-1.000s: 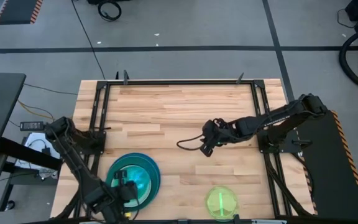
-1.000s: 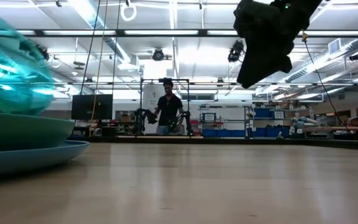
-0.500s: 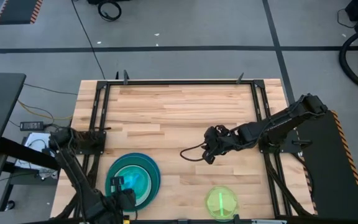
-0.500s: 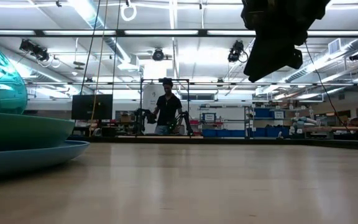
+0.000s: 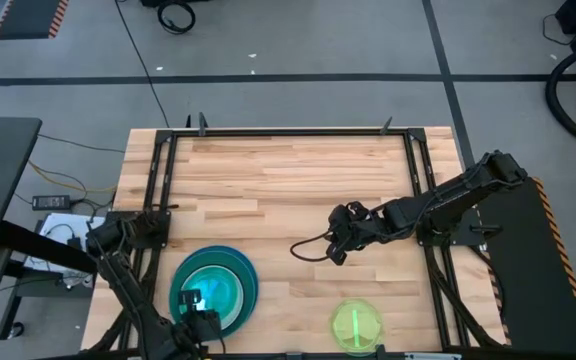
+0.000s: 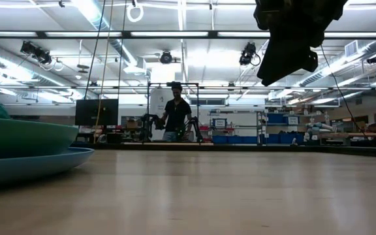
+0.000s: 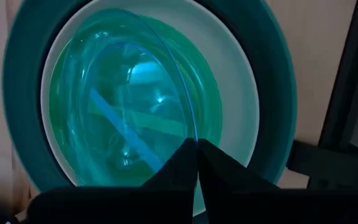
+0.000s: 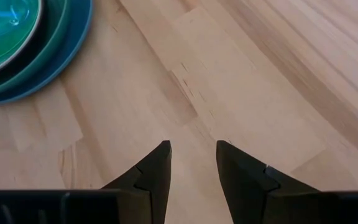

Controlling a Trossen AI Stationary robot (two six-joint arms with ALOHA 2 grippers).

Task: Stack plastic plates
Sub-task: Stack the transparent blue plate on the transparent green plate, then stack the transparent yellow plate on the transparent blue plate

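Plates: stack (image 5: 214,292) sits at the near-left of the table (image 5: 268,180), close to its front edge. Blue plate (image 6: 38,164) at the bottom, teal plate (image 6: 25,136) on it, white plate (image 7: 241,81) next, translucent cyan plate (image 7: 129,118) on top.
Lime-green plate: (image 5: 356,325) lies alone, well to the right of the stack, at the same front edge; it may be two nested, I cannot tell.
My left gripper: (image 7: 197,163) just over the stack's near rim, fingers pressed together, tips closed on the cyan plate's rim, holding it tilted.
My right gripper: (image 8: 192,163) up in the air, right of the stack and beyond the lime-green plate, fingers spread, empty.
Risk: my left tips grip the cyan rim; a careless pull-away could tilt the light top plate.
Risk: thin lime-green rim flat on wood, could slide when pinched.
In the way: bare wood between lime-green plate and stack; only my left arm crowds the stack.
Around: person (image 6: 177,117) far behind the table.
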